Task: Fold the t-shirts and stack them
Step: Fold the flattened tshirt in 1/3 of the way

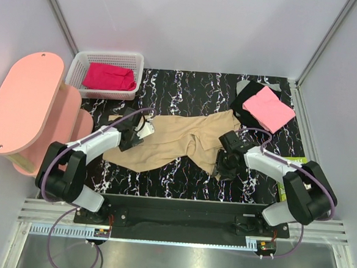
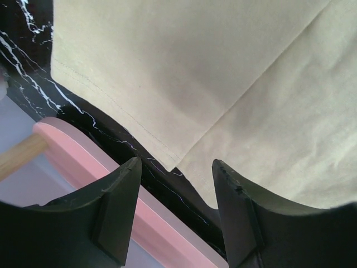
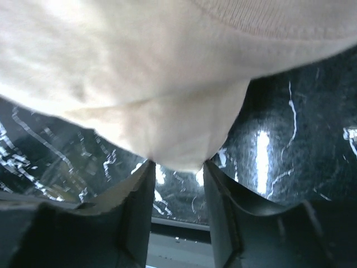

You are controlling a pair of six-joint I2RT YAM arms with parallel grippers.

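Note:
The tan-beige t-shirt (image 1: 178, 140) lies spread and rumpled across the middle of the table. My left gripper (image 1: 132, 134) is open over its left edge. In the left wrist view the hem corner (image 2: 173, 159) lies just ahead of the gripper (image 2: 175, 173), apart from both fingers. My right gripper (image 1: 226, 156) is at the shirt's right end. Its jaws (image 3: 178, 167) are part open and closing on a loose corner of tan cloth (image 3: 167, 111) that fans out from the tips. The pink t-shirt (image 1: 268, 108) lies folded on the black t-shirt (image 1: 245, 94) at the back right. The magenta-red t-shirt (image 1: 109, 77) lies in a basket.
A white basket (image 1: 79, 62) stands at the back left. A pink shelf unit (image 1: 24, 102) stands beside the table's left edge and shows in the left wrist view (image 2: 83, 162). A green book (image 1: 293, 161) lies by my right arm. Grey walls enclose the table.

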